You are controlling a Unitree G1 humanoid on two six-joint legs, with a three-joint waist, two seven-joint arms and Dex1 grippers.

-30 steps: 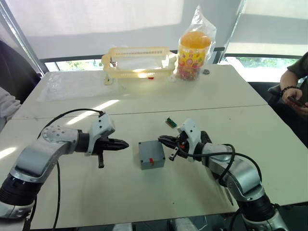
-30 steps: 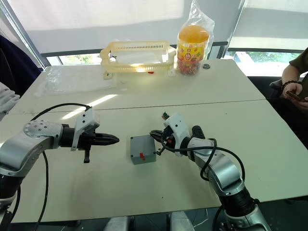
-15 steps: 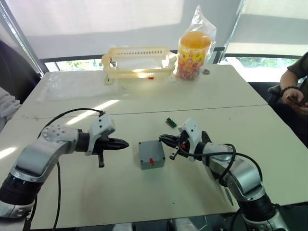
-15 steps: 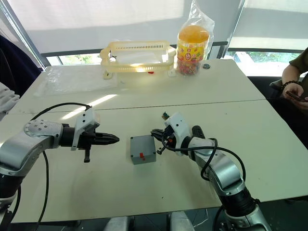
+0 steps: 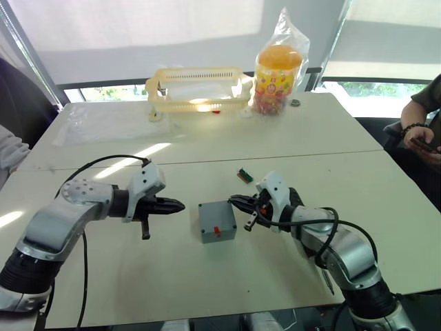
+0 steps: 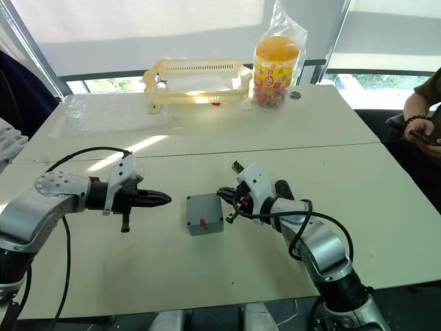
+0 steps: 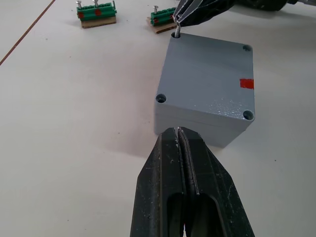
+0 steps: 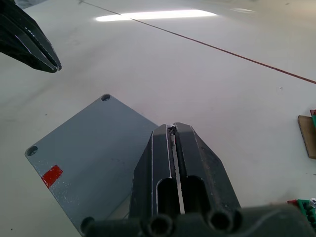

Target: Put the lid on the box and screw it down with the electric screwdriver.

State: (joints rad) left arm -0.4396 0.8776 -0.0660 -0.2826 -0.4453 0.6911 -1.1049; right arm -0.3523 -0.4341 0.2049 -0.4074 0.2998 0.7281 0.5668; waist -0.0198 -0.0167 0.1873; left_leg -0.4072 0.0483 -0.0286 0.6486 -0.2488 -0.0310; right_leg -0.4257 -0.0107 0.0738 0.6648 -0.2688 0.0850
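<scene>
left gripper (image 7: 180, 132): fingers pressed together, empty, short of box (image 7: 205, 86) | right gripper (image 8: 172, 129): pinching thin metal pin at box corner | green terminal blocks (image 7: 97, 12) beyond box

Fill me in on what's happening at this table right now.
A two-armed robot is closing up a small grey box in the middle of the white table. The lid already sits on the box. The right gripper, shut on a thin metal pin or screw, holds it at one corner hole of the lid. The left gripper is shut and empty, pointing at the box from the other side without touching it. Two green terminal blocks lie beyond.
</scene>
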